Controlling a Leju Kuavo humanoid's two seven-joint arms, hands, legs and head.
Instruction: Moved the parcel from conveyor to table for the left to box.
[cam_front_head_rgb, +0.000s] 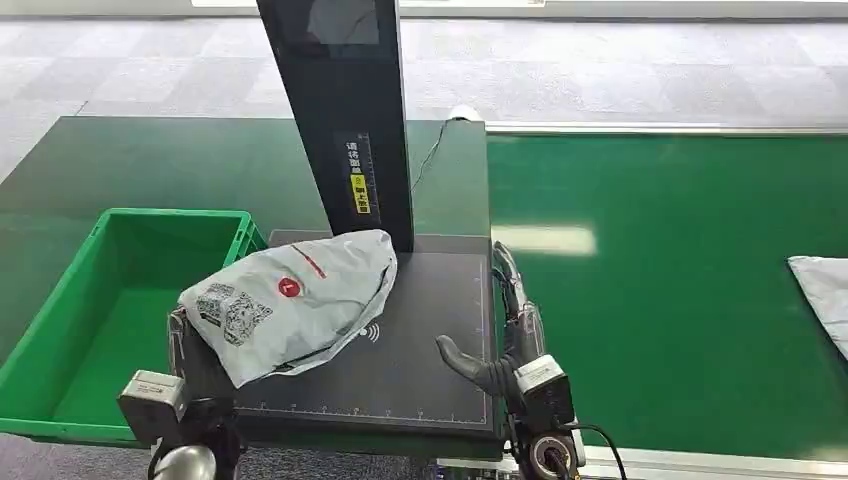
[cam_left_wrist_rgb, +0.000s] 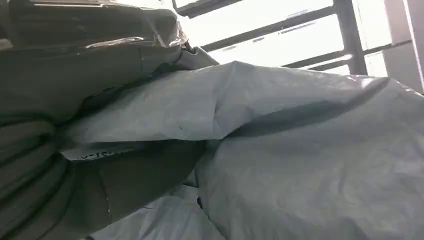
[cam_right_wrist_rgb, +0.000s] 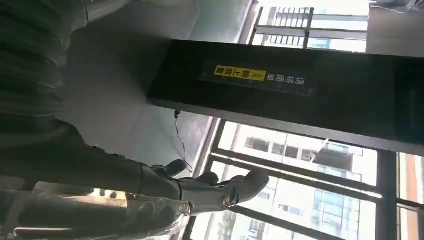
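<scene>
- Left robot hand (cam_front_head_rgb: 195, 345) grasps the grey parcel (cam_front_head_rgb: 295, 300), raised over the dark scanner pad (cam_front_head_rgb: 420, 340).
- Green bin (cam_front_head_rgb: 60, 330) just beside it.
- Right robot hand (cam_front_head_rgb: 505, 330) released, fingers apart, at the pad's right edge.

A dark green table (cam_front_head_rgb: 150, 170) carries a green crate (cam_front_head_rgb: 110, 300) and a black scanning platform (cam_front_head_rgb: 420, 350) with an upright post (cam_front_head_rgb: 350, 120). Just beside it, the bright green conveyor (cam_front_head_rgb: 660, 300) bears 1 grey parcel (cam_front_head_rgb: 825, 295) at its far right edge.

We see a parcel-sorting station: a green conveyor (cam_front_head_rgb: 660, 290) at right, a scanner pad (cam_front_head_rgb: 420, 340) with post (cam_front_head_rgb: 350, 110) at centre, a green crate (cam_front_head_rgb: 110, 300) lower left.
</scene>
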